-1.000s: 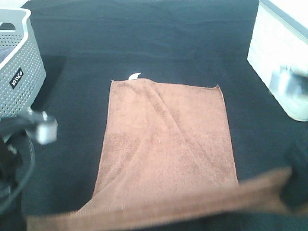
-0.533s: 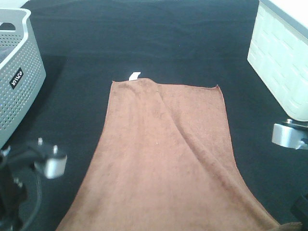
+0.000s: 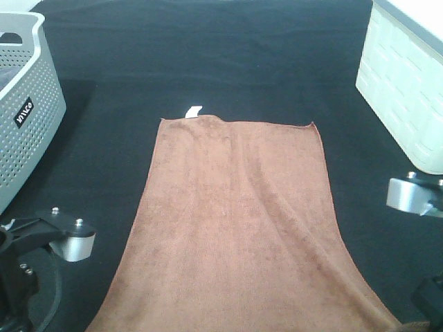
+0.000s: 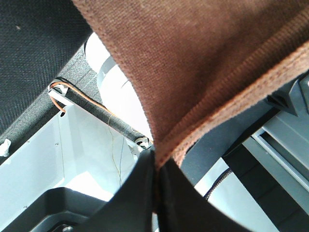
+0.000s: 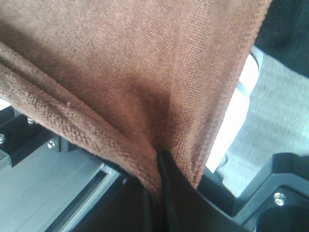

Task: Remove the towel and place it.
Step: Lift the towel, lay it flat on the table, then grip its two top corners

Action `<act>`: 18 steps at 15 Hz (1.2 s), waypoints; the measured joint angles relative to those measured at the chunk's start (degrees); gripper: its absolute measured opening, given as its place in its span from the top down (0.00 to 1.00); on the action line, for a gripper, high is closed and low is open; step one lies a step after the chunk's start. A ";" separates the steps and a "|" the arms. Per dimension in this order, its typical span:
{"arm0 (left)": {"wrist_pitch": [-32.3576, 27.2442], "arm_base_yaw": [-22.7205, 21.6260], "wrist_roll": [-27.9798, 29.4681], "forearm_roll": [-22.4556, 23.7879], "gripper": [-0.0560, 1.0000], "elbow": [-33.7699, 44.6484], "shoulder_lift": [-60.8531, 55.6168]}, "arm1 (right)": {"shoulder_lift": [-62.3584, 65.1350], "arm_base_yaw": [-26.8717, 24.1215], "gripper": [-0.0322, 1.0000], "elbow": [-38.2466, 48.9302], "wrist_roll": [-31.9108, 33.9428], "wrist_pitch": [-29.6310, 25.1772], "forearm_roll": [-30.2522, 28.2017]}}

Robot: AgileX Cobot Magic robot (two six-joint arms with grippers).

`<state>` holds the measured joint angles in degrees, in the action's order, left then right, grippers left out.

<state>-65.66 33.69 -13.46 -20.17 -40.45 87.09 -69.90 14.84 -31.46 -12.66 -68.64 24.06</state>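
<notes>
grey perforated basket (image 3: 34, 83) has a small black label (image 3: 24, 112) with white letters, too blurred to read for sure. white tag (image 3: 194, 111) at towel (image 3: 235, 228) corner: no legible print.
</notes>
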 joint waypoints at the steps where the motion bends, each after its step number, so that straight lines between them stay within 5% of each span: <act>1: 0.06 0.00 0.00 0.00 0.95 -0.11 1.20 | -2.69 0.00 0.97 0.00 0.00 0.06 0.06; 14: -2.46 4.13 0.00 0.63 0.95 -6.47 13.87 | -21.83 -0.06 0.97 0.00 -3.21 2.41 0.11; 18: -2.86 4.13 0.97 -1.20 0.95 -6.76 14.55 | -21.83 -0.29 0.82 0.00 -4.35 3.32 1.43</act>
<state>-68.53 37.82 -12.49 -21.37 -47.21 101.64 -91.73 14.55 -31.46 -17.02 -65.32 25.50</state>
